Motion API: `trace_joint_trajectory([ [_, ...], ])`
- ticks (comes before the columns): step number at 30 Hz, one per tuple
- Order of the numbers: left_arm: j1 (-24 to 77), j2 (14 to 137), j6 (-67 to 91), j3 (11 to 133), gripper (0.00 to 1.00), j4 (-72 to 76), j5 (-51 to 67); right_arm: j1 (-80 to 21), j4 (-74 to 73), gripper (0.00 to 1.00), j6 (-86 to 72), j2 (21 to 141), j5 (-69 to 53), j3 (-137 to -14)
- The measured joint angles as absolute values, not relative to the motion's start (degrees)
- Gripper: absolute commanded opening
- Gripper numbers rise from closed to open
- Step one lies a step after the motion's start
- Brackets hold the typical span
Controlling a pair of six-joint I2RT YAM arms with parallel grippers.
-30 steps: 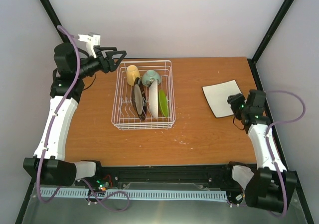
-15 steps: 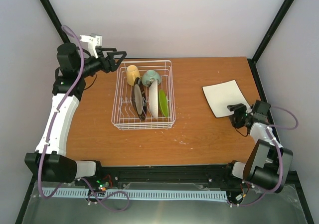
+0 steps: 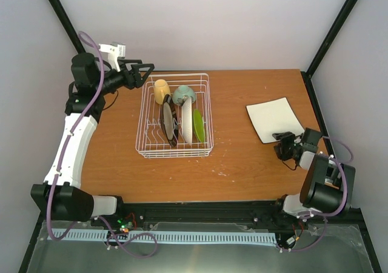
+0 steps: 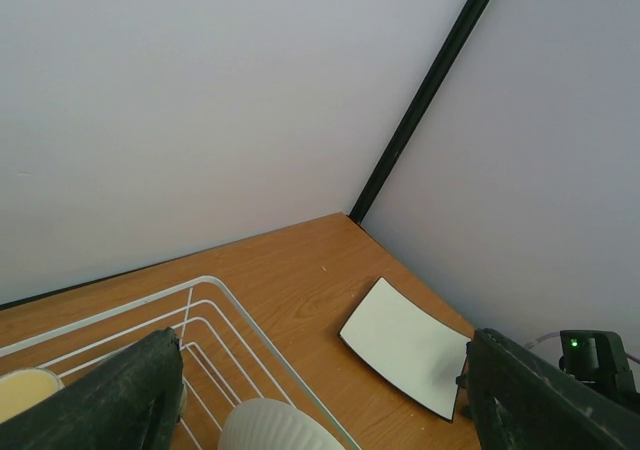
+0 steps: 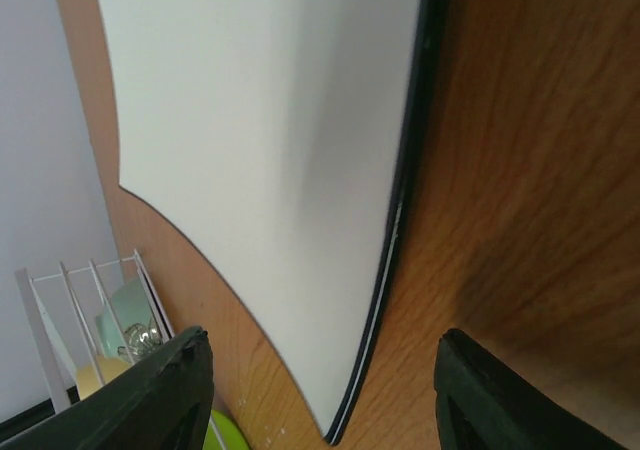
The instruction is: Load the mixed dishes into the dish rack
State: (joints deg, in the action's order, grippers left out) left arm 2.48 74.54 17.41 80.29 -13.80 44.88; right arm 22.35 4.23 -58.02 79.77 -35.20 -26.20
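Note:
The white wire dish rack (image 3: 143, 119) stands left of centre. It holds a yellow cup (image 3: 161, 90), a pale mint bowl (image 3: 183, 94), a dark-rimmed plate (image 3: 168, 125), a pale ribbed plate (image 3: 187, 121) and a lime-green plate (image 3: 199, 126), the plates on edge. The square white plate (image 3: 273, 117) lies flat at the right. My right gripper (image 3: 282, 144) is open and low at its near corner; in the right wrist view the square white plate (image 5: 260, 150) reaches in between the fingers of this gripper (image 5: 320, 400). My left gripper (image 3: 144, 71) hangs open and empty over the rack's far-left corner.
The left wrist view looks across the rack's rim (image 4: 230, 315) to the square plate (image 4: 405, 345) and the right arm (image 4: 595, 355) beyond. Black frame posts stand at the back corners. The right arm is folded near the table's right edge.
The right arm has folded down, and its gripper has dropped at the plate's near corner, low at the table. The left arm has barely moved.

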Motion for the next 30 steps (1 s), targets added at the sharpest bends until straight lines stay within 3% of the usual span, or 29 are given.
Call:
trace_joint_trajectory([
  [16, 2.5, 74.5, 16.3, 79.9, 0.78, -14.2, 42.9, 18.3, 27.4, 0.59, -67.1, 91.7, -36.6, -23.9],
  [18, 2.5, 74.5, 16.1, 79.9, 0.78, -14.2, 42.8, 17.9, 29.1, 0.52, -67.7, 92.3, -36.6, -23.6],
  [26, 2.5, 74.5, 15.8, 79.9, 0.78, -14.3, 42.5, 17.4, 33.0, 0.06, -69.8, 95.4, -36.5, -22.0],
  [30, 2.5, 74.5, 15.6, 79.9, 0.78, -14.6, 42.2, 17.4, 35.9, 0.03, -71.5, 96.2, -37.1, -21.6],
])
